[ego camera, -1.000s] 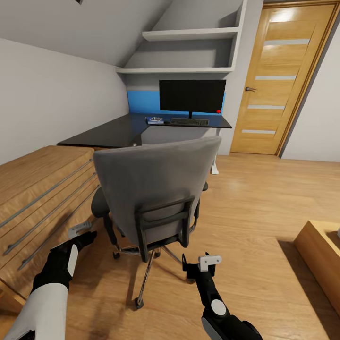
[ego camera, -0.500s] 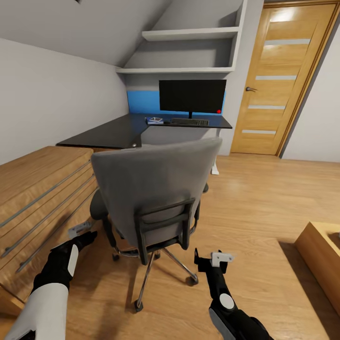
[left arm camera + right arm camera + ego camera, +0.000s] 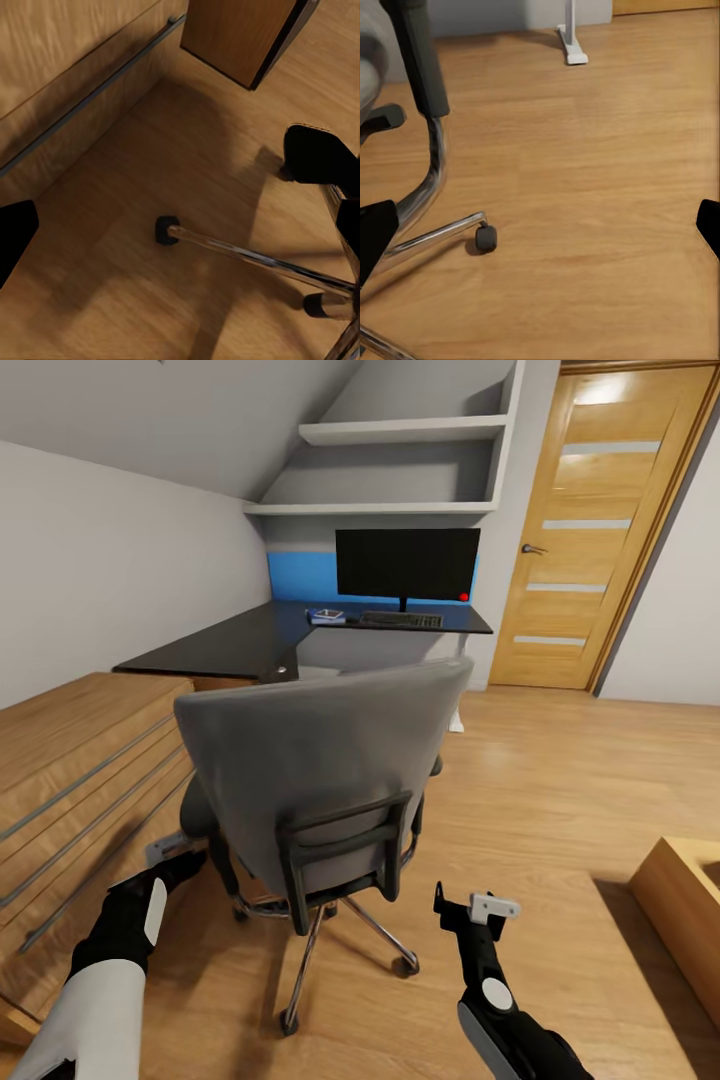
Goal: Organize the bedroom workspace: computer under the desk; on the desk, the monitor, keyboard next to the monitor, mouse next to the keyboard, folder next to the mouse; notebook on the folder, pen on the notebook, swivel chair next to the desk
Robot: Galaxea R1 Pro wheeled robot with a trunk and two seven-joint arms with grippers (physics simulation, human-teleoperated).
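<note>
The grey swivel chair (image 3: pixel 320 760) stands in front of me with its tall back toward me, hiding the seat. Beyond it is the black-topped desk (image 3: pixel 230 645), carrying the monitor (image 3: pixel 407 563), the keyboard (image 3: pixel 400 619) and a small blue-and-white flat item (image 3: pixel 327 616). My left gripper (image 3: pixel 170 850) hangs low beside the chair's left side, open (image 3: pixel 180 225), over a chrome base leg (image 3: pixel 255 259). My right gripper (image 3: pixel 470 910) is low at the chair's right rear, open (image 3: pixel 540 229), with a castor (image 3: pixel 485 238) ahead. Computer, mouse, folder, notebook and pen are hidden or too small to tell.
A light wooden chest (image 3: pixel 70 780) with long bar handles runs along the left, close to my left arm. A wooden door (image 3: pixel 600 530) is at the back right, wall shelves (image 3: pixel 400 432) above the desk, and a low wooden piece (image 3: pixel 685 900) at the right edge. Bare floor lies right of the chair.
The chair has shifted left and a little nearer in the view. My right gripper has moved right, away from the chair base. The left gripper has hardly moved.
</note>
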